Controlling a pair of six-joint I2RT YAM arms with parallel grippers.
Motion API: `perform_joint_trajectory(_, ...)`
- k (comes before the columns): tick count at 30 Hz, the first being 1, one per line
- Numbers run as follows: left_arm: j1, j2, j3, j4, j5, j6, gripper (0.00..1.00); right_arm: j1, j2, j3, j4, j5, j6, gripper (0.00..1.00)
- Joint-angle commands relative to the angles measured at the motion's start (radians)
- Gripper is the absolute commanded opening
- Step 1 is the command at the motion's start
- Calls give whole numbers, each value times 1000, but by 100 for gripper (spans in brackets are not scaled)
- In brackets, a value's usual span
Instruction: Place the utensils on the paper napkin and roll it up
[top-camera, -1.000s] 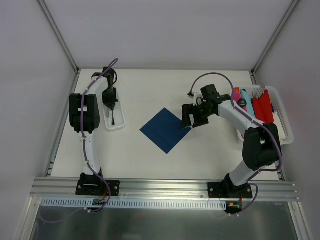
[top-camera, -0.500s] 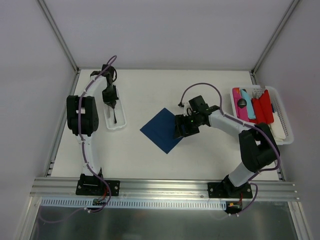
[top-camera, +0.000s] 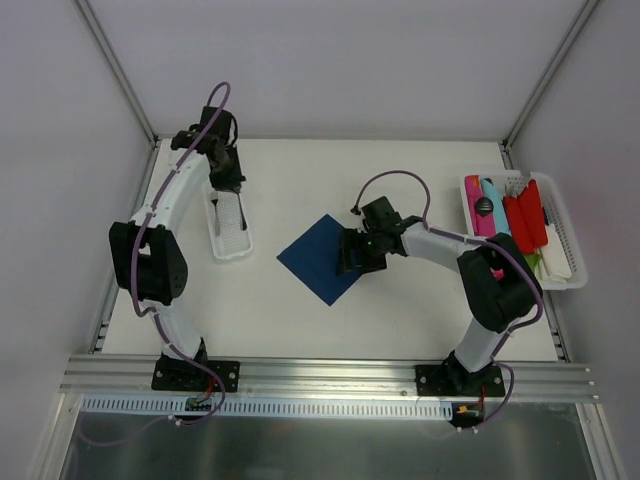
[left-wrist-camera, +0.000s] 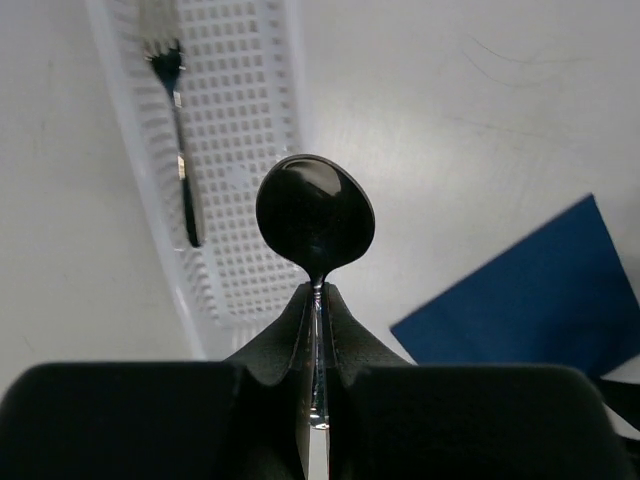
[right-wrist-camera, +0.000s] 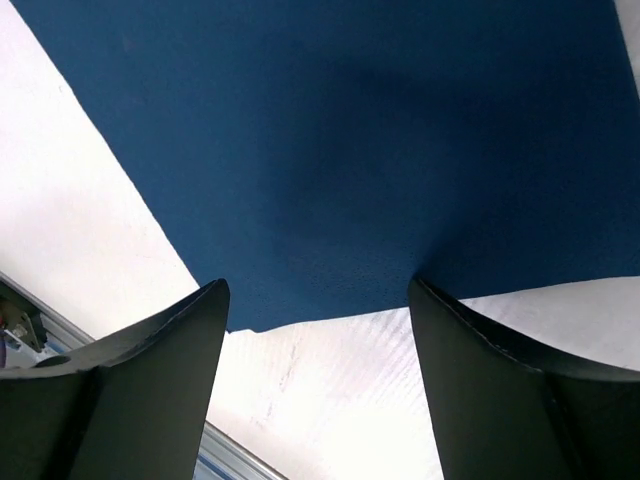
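As seen from the top camera, the napkin (top-camera: 320, 258) lies flat on the table (top-camera: 400, 310), turned like a diamond, near the middle. The right gripper (top-camera: 352, 250) is low over its right corner. The left gripper (top-camera: 232, 180) is at the far left, above the far end of the tray (top-camera: 240, 245). What it holds is too small to tell from here. A basket (top-camera: 565, 225) at the right edge holds red, pink and turquoise plastic pieces (top-camera: 520, 215).

When we look from the left wrist camera, the jaws are closed narrow on the thin handle of the spoon (left-wrist-camera: 315, 222). The bowl of the spoon stands out in front of the fingertips, dark and shiny, over the long edge of the tray. A fork (left-wrist-camera: 180, 135) lies inside the tray, along its length, with the tines to the far end. It is well apart from the spoon. One corner of the napkin shows at the lower right, on the table and apart from the tray.

From the right wrist camera, the jaws are wide and hold nothing. The two black fingers (right-wrist-camera: 150, 370) stand one on each side, and the near edge of the napkin runs between them. The blue sheet fills most of this view above the fingers, and the white table shows below the edge and at the left. Whether the fingertips touch the napkin I cannot tell.
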Motion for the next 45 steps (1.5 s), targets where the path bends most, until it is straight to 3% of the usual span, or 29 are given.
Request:
perform_joint_trajectory(1,-103,-71,-14,-31,34,-87,0,17,15,13,-2,-22,62,77)
perform_joint_trajectory(7,-298,-33,9,-28,18,-198,0,-58,-178,65,-78,-100,-22,84)
perform_joint_trajectory(12,-445,120,115,-28,17,-264,0,-172,-371,108,-169,-172,-143,94)
perform_joint_trajectory(16,-517,251,216,-28,23,-288,0,-213,-417,174,-368,-194,-316,99)
perform_joint_trajectory(21,-553,375,268,-30,37,-359,0,-293,-460,154,-441,-173,-399,99)
perform_joint_trajectory(29,-585,464,300,-30,37,-396,0,-422,-459,152,-439,-237,-383,99)
perform_joint_trajectory(45,-534,495,325,-45,37,-356,0,-459,-433,137,-430,-294,-363,99)
